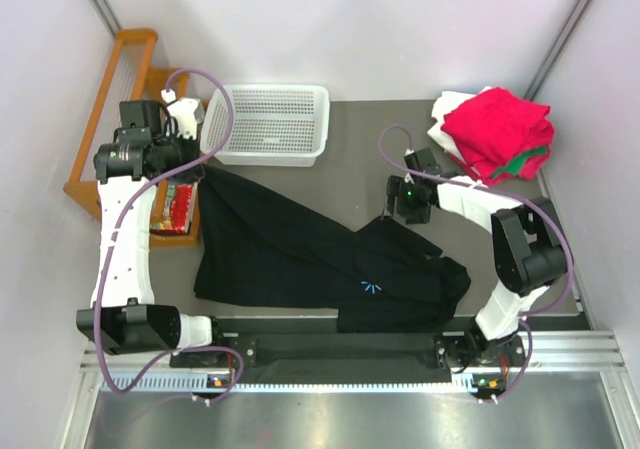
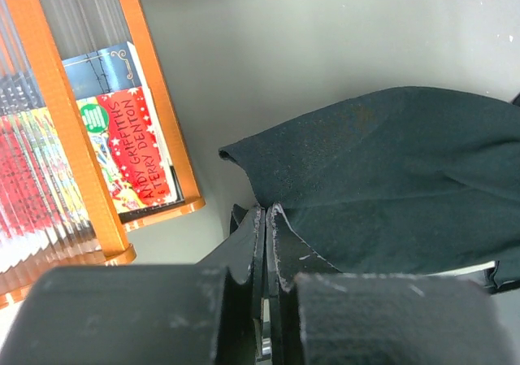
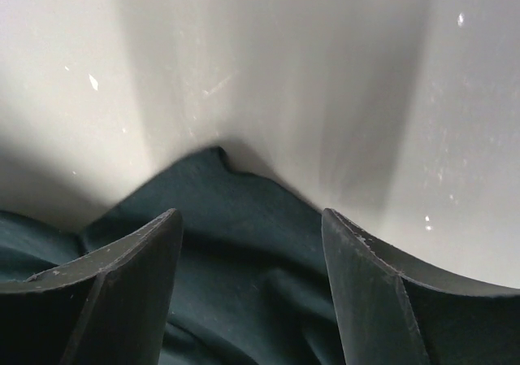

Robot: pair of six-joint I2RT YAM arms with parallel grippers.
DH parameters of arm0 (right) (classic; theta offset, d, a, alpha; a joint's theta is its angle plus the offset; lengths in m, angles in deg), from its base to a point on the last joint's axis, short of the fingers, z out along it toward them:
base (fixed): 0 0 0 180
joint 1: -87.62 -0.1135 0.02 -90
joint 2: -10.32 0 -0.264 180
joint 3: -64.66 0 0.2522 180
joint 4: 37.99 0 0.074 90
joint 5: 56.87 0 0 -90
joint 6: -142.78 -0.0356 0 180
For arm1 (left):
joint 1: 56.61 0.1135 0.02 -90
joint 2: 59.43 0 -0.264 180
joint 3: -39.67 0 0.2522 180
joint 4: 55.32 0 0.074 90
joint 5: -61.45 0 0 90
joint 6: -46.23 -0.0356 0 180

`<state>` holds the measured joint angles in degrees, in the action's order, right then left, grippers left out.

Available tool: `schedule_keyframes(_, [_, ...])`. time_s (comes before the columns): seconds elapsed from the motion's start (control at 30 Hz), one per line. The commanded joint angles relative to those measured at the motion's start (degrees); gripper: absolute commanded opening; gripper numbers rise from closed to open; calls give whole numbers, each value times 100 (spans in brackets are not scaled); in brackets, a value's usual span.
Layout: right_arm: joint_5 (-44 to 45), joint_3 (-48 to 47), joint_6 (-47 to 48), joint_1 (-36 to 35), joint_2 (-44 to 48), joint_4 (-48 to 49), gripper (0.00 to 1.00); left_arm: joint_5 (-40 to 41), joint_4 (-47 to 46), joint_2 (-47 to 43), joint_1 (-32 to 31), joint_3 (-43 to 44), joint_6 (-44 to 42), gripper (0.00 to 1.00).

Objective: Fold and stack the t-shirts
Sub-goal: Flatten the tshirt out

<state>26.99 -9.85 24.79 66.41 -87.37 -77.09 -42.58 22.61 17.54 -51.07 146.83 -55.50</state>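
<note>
A large black t-shirt [image 1: 290, 249] lies spread across the table, its light-blue starburst mark [image 1: 371, 287] near the front edge. My left gripper [image 1: 188, 174] is at its far-left corner; in the left wrist view the gripper [image 2: 266, 212] is shut on the edge of the black cloth [image 2: 390, 186]. My right gripper [image 1: 395, 214] hovers at the shirt's far-right corner. In the right wrist view it [image 3: 248, 219] stands open, with the black cloth [image 3: 244, 243] between its fingers [image 3: 138, 259]. Crumpled red [image 1: 497, 124], green [image 1: 530, 159] and white [image 1: 450, 109] t-shirts are piled at the back right.
A white perforated basket [image 1: 268, 122] stands at the back, just beyond the left gripper. An orange wooden rack [image 1: 120, 79] with a red book [image 2: 134, 149] stands at the table's left edge. Bare grey table [image 1: 350, 184] lies between basket and shirt.
</note>
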Motion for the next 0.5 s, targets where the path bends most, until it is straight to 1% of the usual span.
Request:
schedule_keyframes(0.0, [-11, -402, 162, -67, -136, 416, 68, -13, -387, -226, 17, -59, -23, 0])
schedule_keyframes(0.13, [77, -683, 241, -76, -347, 504, 68, -22, -404, -209, 17, -121, -31, 0])
schedule_keyframes(0.23, [-11, -938, 198, -76, -558, 451, 65, 13, -404, -200, 26, -103, -40, 0])
schedule_keyframes(0.33, [-11, -1061, 162, -129, -690, 425, 58, 84, -396, -200, 26, -103, -84, 0])
schedule_keyframes(0.37, [-20, -1079, 162, -155, -742, 425, 54, 92, -387, -209, 17, -95, -93, 0])
schedule_keyframes(0.47, [-11, -1009, 145, -216, -787, 416, 49, 101, -396, -217, 26, -94, -93, 0])
